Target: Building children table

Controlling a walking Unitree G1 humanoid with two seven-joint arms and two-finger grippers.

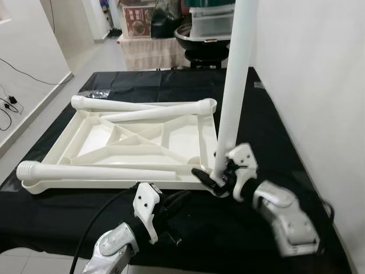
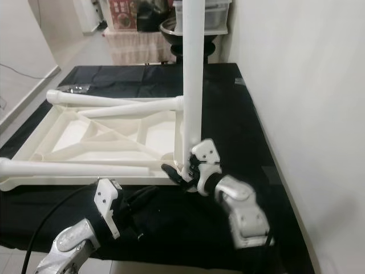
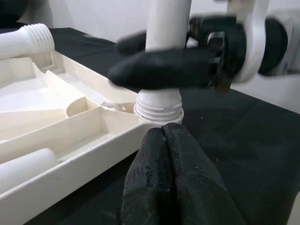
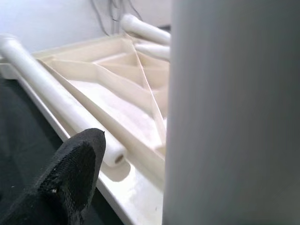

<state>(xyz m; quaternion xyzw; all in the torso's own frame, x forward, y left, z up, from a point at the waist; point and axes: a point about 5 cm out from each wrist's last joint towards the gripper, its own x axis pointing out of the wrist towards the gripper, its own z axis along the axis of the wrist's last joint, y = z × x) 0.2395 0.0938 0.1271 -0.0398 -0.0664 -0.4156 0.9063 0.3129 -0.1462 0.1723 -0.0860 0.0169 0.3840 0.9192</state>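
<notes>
A white table top (image 1: 114, 184) lies upside down on the black cloth. One white leg (image 1: 236, 74) stands upright at its near right corner, its threaded end (image 3: 158, 105) at the corner socket. My right gripper (image 1: 214, 180) is open around this leg just above the thread, with one black finger (image 4: 70, 173) beside the leg (image 4: 234, 112). My left gripper (image 1: 177, 202) is shut and holds nothing, low over the cloth just in front of that corner, its fingertips (image 3: 171, 154) pressed together. Three more legs lie on the top: one along the near edge (image 1: 102, 171), two at the far edge (image 1: 148, 108).
A white wall (image 1: 319, 85) runs close along the right side of the table. A small clear bag (image 1: 94, 94) lies at the far left of the cloth. Boxes and a dark round bowl (image 1: 199, 40) stand behind the table. Cables (image 1: 8, 105) lie on the floor at left.
</notes>
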